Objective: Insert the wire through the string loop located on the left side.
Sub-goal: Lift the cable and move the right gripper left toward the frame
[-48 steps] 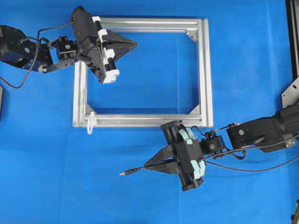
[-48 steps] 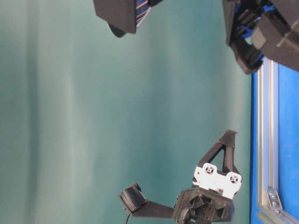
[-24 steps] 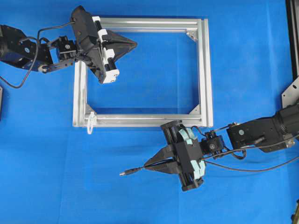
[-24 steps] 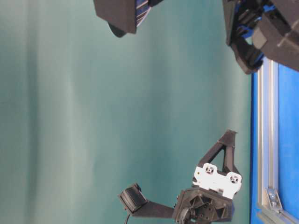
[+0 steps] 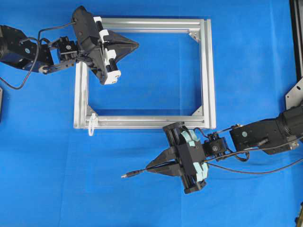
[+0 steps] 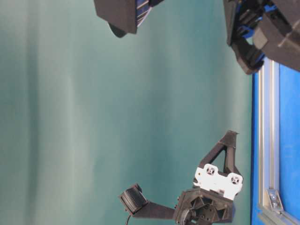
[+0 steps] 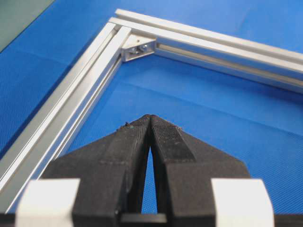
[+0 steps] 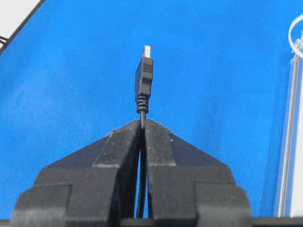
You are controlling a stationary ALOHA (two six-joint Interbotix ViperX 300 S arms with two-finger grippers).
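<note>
The wire (image 5: 128, 174) ends in a small dark plug with a silvery tip that sticks out to the left of my right gripper (image 5: 147, 168), which is shut on the thin cable just behind the plug. In the right wrist view the plug (image 8: 144, 80) stands straight out past the closed fingertips of the right gripper (image 8: 143, 121). The string loop (image 5: 91, 124), small and white, hangs at the lower left corner of the silver frame (image 5: 207, 71), up and to the left of the plug. My left gripper (image 5: 137, 45) is shut and empty over the frame's upper left part, seen too from its wrist (image 7: 150, 116).
The aluminium frame lies flat on the blue cloth, its rail (image 7: 94, 71) running beside my left gripper. The wire's slack (image 5: 255, 172) trails right under the right arm. A dark bracket (image 5: 294, 94) sits at the right edge.
</note>
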